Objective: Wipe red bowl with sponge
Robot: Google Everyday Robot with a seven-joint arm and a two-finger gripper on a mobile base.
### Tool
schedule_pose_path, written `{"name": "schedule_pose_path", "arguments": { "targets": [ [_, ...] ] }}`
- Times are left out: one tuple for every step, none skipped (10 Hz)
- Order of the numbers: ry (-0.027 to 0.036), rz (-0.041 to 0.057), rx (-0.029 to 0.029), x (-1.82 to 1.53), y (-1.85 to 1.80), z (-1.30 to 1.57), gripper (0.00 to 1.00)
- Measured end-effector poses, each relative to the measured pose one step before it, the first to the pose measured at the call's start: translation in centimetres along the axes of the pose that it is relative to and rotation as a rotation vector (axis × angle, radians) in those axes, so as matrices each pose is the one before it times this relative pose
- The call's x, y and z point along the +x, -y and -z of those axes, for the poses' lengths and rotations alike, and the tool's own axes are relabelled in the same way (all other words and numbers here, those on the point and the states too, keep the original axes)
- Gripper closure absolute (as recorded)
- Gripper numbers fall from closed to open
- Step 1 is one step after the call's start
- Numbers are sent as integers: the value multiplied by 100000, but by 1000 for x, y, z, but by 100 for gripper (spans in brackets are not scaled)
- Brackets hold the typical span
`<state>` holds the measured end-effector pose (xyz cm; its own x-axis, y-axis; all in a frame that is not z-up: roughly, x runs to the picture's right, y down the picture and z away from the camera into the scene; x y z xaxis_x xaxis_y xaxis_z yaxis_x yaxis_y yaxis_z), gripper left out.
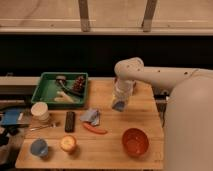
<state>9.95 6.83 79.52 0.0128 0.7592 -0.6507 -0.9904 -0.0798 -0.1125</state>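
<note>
The red bowl (135,141) stands near the front right of the wooden table, with nothing in it. My gripper (120,102) points down over the middle of the table, behind and a little left of the bowl. It is shut on the sponge (119,105), a small light blue block that hangs from its tip well above the tabletop. The white arm reaches in from the right and hides the table's right edge.
A crumpled blue-grey cloth (91,116) and a red-orange stick-like item (95,129) lie left of the gripper. Further left are a black remote (70,121), a white cup (40,111), a blue cup (39,147), a yellow-orange round item (68,144) and a green tray (50,92) with oddments.
</note>
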Motion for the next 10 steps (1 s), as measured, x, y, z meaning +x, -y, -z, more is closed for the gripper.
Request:
{"name": "schedule_pose_path", "arguments": {
  "targets": [
    [2168, -591, -600, -484, 814, 1204, 100],
    [2076, -1239, -371, -246, 1737, 1251, 100],
    [1117, -1265, 289, 302, 1860, 904, 100],
    [822, -1131, 587, 467, 1895, 773, 100],
    [641, -987, 275, 460, 1644, 602, 100],
    [741, -1517, 170, 1087, 3052, 859, 100],
    [215, -447, 275, 642, 1612, 364, 100],
    [-256, 316, 522, 795, 1411, 221, 100],
    [-646, 1603, 714, 1040, 1005, -90, 100],
    [-779, 2712, 580, 1419, 241, -279, 100]
  ]
}}
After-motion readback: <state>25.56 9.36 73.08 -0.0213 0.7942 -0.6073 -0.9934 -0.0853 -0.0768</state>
